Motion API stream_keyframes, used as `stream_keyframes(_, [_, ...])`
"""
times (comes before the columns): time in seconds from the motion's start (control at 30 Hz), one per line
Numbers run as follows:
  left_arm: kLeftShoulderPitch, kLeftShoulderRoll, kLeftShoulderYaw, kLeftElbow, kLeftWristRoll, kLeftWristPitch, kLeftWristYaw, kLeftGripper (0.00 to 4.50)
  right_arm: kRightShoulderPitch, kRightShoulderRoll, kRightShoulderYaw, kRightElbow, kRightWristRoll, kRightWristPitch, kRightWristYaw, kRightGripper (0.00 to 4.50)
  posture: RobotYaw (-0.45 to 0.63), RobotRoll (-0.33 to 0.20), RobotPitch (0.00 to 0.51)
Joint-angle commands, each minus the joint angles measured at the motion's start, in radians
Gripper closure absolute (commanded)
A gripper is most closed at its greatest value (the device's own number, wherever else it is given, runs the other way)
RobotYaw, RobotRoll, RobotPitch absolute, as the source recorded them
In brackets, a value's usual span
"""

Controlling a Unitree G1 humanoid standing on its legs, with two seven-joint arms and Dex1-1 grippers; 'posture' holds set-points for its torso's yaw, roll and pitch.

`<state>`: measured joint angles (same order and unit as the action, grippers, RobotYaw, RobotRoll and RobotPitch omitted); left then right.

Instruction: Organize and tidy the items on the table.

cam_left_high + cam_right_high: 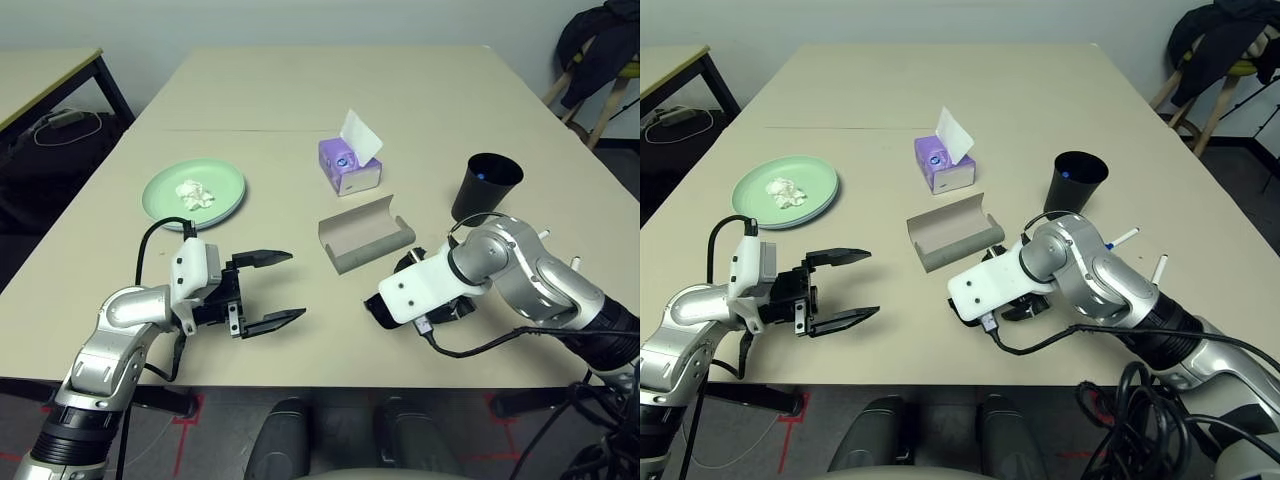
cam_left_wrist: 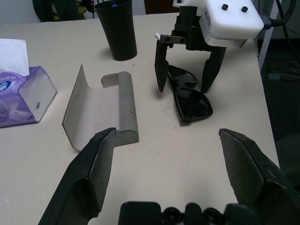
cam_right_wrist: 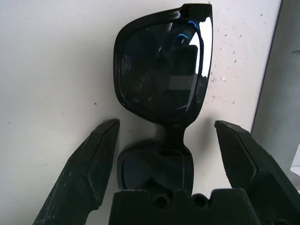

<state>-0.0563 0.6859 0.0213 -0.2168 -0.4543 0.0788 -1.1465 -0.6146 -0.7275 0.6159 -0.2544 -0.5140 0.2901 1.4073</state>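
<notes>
On the beige table (image 1: 300,110), a white tissue wad (image 1: 194,194) is seen on a mint green plate (image 1: 228,196). An open grey glasses case (image 1: 365,235) lies between the purple tissue box (image 1: 349,166) and folded black sunglasses (image 2: 190,96). A black cup (image 1: 486,186) stands upright nearby, and white pens (image 1: 1140,252) lie beyond.

Office or lab: meeting table (image 1: 300,90), side desk (image 1: 45,75).

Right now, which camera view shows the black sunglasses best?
The left wrist view: the whole sunglasses lie folded on the table between the open right gripper fingers. The right wrist view crops them close; both eye views hide them behind the right arm.
</notes>
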Motion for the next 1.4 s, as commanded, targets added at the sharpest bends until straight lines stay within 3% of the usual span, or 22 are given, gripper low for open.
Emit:
stream_keyframes(0.03, [0.003, -0.002, -0.011, 0.003, 0.012, -0.007, 0.0, 0.05, 0.017, 0.003, 0.003, 0.0, -0.024, 0.01, -0.016, 0.0, 0.07, 0.0, 0.056])
stream_keyframes(0.27, [0.003, 0.0, -0.01, 0.004, 0.013, -0.005, 0.001, 0.05, 0.012, 0.014, 0.002, 0.01, -0.033, 0.013, -0.029, 0.0, 0.07, 0.0, 0.058])
stream_keyframes(0.37, [0.005, 0.001, -0.01, 0.002, 0.013, -0.006, 0.0, 0.0, 0.011, 0.024, -0.003, 0.013, -0.043, 0.021, -0.041, 0.56, 0.07, 0.0, 0.058])
stream_keyframes(0.6, [0.0, 0.001, -0.012, 0.005, 0.013, -0.005, -0.002, 0.0, 0.005, 0.029, -0.015, -0.004, -0.036, 0.038, -0.033, 3.24, 0.07, 0.0, 0.06])
stream_keyframes(0.7, [0.0, 0.001, -0.013, 0.004, 0.012, -0.006, -0.004, 0.0, 0.001, 0.027, -0.024, -0.016, -0.029, 0.044, -0.024, 4.04, 0.07, 0.0, 0.06])
stream_keyframes(1.2, [-0.007, 0.006, -0.012, 0.011, 0.013, -0.005, -0.01, 0.0, -0.128, -0.006, -0.121, -0.075, 0.107, 0.091, 0.07, 4.06, 0.06, 0.0, 0.056])
stream_keyframes(1.4, [-0.011, 0.008, -0.012, 0.017, 0.013, -0.007, -0.014, 0.0, -0.258, -0.004, -0.146, 0.017, 0.151, 0.053, 0.053, 4.06, 0.06, 0.0, 0.055])
